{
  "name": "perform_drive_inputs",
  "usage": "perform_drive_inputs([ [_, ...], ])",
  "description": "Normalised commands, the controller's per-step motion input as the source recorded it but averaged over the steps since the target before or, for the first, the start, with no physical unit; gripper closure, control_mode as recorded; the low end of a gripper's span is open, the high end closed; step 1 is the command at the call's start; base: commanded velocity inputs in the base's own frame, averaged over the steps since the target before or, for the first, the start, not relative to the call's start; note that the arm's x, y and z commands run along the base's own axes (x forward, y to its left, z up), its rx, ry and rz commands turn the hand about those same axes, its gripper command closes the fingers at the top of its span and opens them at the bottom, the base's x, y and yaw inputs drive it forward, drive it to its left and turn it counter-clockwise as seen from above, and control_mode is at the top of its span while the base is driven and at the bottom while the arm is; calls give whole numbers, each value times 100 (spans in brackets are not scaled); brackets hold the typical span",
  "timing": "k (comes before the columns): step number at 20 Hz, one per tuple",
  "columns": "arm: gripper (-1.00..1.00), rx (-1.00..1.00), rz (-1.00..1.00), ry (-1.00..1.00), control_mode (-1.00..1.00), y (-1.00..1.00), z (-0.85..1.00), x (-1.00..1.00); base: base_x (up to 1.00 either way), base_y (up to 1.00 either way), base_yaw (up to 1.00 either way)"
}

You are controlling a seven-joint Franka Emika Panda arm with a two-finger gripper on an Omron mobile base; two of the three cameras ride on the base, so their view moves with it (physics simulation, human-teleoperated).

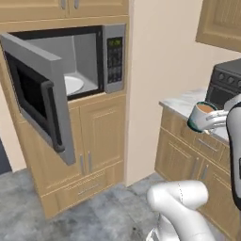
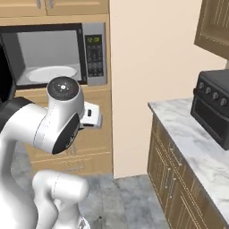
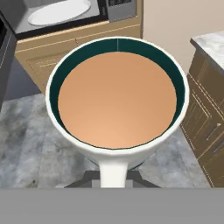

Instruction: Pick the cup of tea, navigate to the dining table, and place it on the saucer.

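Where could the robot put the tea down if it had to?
The marble counter has a bare stretch between the wall corner and the black oven. The open microwave already has its white plate inside. The gripper holds the cup of tea.

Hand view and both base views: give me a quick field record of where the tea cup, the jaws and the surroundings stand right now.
cup: whitish mug with dark green inside, full of brown tea, held in the air above the grey floor
tilt: roughly level, no spill seen
gripper: jaws shut on the handle
microwave: door open, white round plate inside
marble wall counter: carries a black oven
saucer: cannot tell
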Motion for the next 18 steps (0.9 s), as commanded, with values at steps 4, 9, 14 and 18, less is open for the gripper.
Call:
perform_drive_inputs([
  [4, 100, 0, 0, 0, 100, 0, 0, 0, -39, -14, -60],
  [9, 100, 0, 0, 0, 100, 0, 0, 0, -40, -13, -60],
  [14, 100, 0, 0, 0, 100, 0, 0, 0, -42, -11, -60],
  [18, 100, 0, 0, 0, 100, 0, 0, 0, -46, -3, -65],
])
